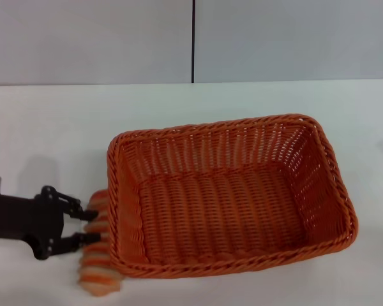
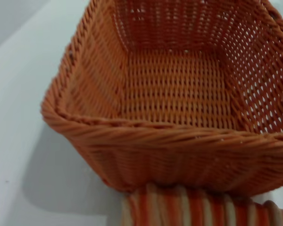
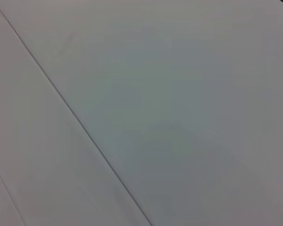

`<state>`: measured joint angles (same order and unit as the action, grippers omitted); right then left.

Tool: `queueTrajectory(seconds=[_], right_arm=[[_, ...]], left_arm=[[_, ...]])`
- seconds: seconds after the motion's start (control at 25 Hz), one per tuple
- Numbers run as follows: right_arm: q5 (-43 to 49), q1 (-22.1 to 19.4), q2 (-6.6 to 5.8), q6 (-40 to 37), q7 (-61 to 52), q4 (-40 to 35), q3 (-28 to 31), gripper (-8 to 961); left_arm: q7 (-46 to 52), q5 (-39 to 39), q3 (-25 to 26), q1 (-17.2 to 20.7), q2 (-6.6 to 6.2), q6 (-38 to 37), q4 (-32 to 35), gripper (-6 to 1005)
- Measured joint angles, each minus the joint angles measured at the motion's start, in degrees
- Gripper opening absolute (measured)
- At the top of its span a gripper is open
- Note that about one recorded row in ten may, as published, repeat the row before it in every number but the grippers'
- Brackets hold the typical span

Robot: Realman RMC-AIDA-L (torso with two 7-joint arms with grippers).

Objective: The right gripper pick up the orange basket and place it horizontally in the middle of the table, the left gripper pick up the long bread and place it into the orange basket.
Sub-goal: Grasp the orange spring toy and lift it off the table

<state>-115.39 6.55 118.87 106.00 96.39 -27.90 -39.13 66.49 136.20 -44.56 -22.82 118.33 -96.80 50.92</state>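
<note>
The long bread (image 1: 97,255) is partly hidden behind the orange basket (image 1: 230,197) rim; in the left wrist view, the picture's edge cuts off the bread and the basket's far side.

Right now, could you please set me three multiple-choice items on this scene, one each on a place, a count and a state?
1. Where does the bread lie?
A. inside the basket
B. outside the basket, against its left short wall
C. at the table's far edge

2. How many things lie inside the basket?
A. none
B. one
C. two

3. What is the left hand doing?
A. parked, clear of everything
B. gripping the basket rim
C. set on the bread, both fingers on its left part

Answers:
1 B: the head view shows the striped loaf on the table beside the basket's left wall.
2 A: both the head and left wrist views show a bare woven floor.
3 C: the head view shows its two fingers reaching onto the loaf. The right hand is out of sight.
</note>
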Motion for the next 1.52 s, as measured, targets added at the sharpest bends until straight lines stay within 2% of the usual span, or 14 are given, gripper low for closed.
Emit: queueTrajectory(seconds=[0.04,0.12,0.4,0.64,0.72,1.16,1.52], right_arm=[[0.0,0.1,-0.03,0.0,0.0,0.7,0.2,665],[0.0,0.2,-0.05,0.0,0.1,0.9,0.2,665],[0.0,0.9,-0.05,0.0,0.1,1.1,0.2,666],[0.0,0.9,-0.04,0.0,0.1,1.2,0.2,666],[0.0,0.9,-0.04,0.0,0.1,1.2,0.1,666],[-0.3,1.5,-0.04,0.1,0.0,1.2,0.1,666],[-0.2,2.3,-0.04,0.1,-0.1,1.3,-0.2,665]], left_arm=[[-1.9,-2.2,1.9,0.7,-0.36,0.1,0.5,376],[-2.2,-2.4,2.7,0.7,-0.39,0.1,0.9,365],[-1.3,-2.0,3.0,0.2,-0.89,-0.2,2.3,327],[-0.5,-2.0,5.1,-0.5,-1.43,1.1,5.3,211],[-0.4,-2.0,5.3,-0.8,-1.68,1.3,6.3,122],[1.3,-2.0,7.6,-1.2,-2.54,2.1,13.0,28],[2.9,-1.5,7.3,-2.3,-2.77,1.9,17.2,1]])
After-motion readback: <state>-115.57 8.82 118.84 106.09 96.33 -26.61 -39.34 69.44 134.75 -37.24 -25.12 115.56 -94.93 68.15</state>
